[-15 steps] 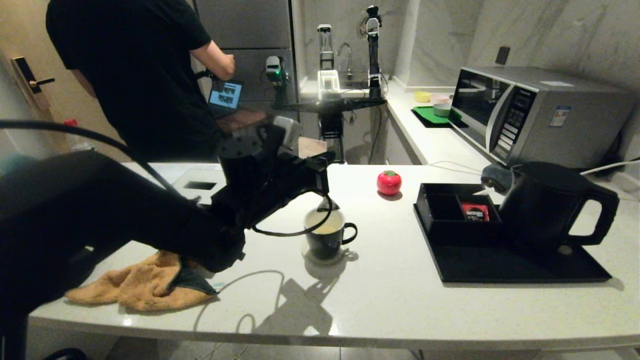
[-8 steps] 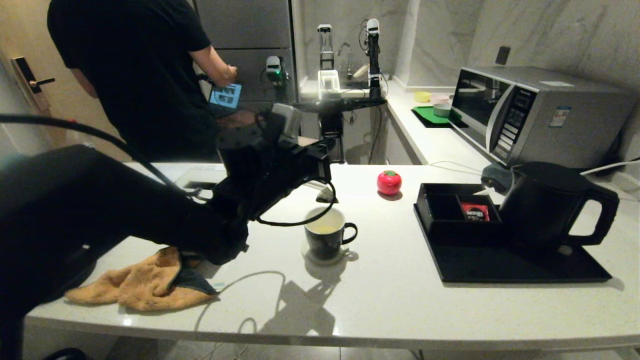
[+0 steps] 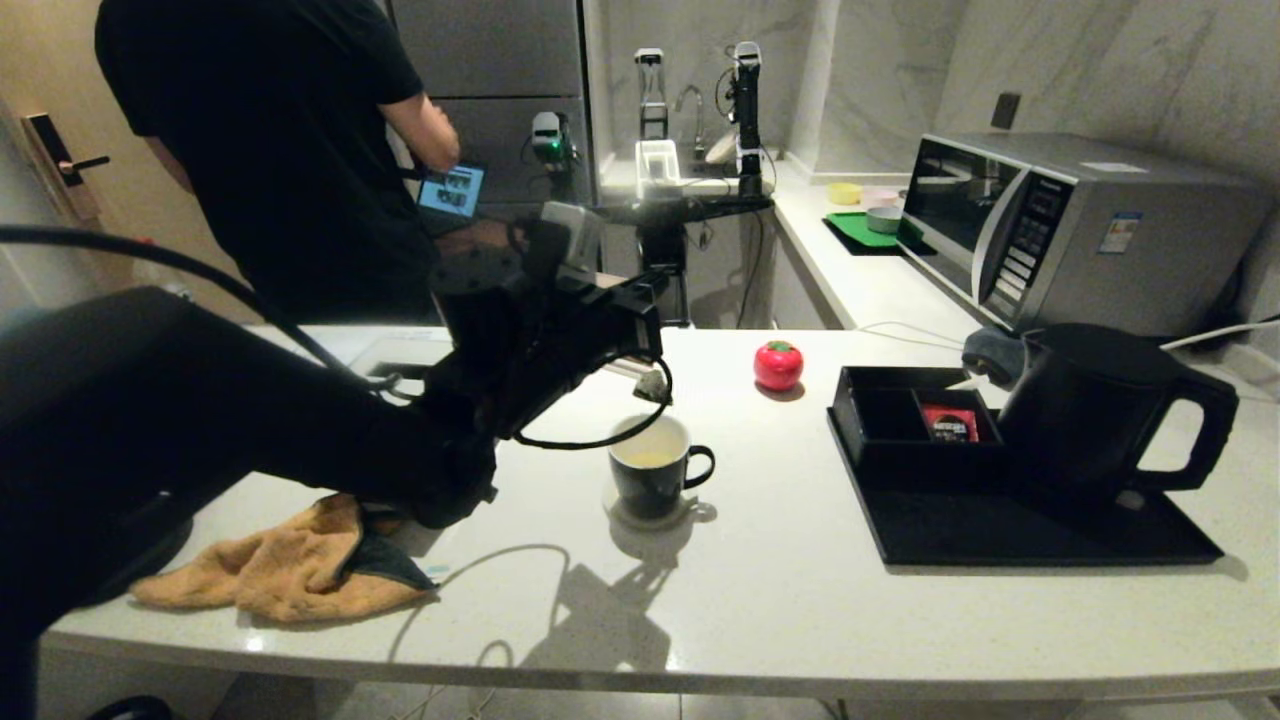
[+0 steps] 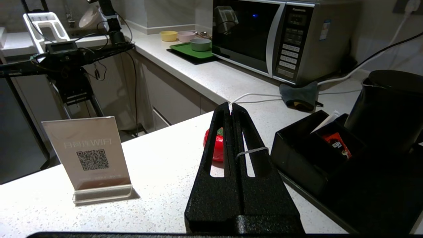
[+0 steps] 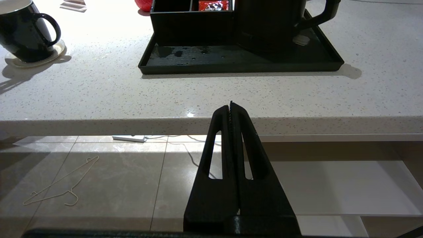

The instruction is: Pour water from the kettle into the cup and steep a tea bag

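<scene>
The black cup [image 3: 650,485] stands on a coaster mid-counter, with pale yellowish water [image 3: 650,459] inside; the cup [image 5: 23,36] also shows in the right wrist view. My left gripper [image 3: 655,300] hovers above and slightly behind it, shut on the tea bag's string [image 4: 251,151]. The small grey tea bag [image 3: 653,384] dangles just above the cup's rim. In the left wrist view my left gripper [image 4: 230,105] has its jaws pressed together and hides the bag. The black kettle [image 3: 1090,410] sits on the tray at the right. My right gripper [image 5: 230,105] is shut, parked below the counter's front edge.
A black tray [image 3: 1040,535] holds a compartment box with a red sachet [image 3: 948,424]. A red tomato-shaped object [image 3: 778,364] lies behind the cup. An orange cloth [image 3: 280,570] is near the front left. A WiFi sign [image 4: 87,155], a microwave [image 3: 1060,230] and a person [image 3: 270,150] are further back.
My left gripper has risen a little, lifting the tea bag from the cup's mouth to just above its rim. The person at the back has shifted slightly.
</scene>
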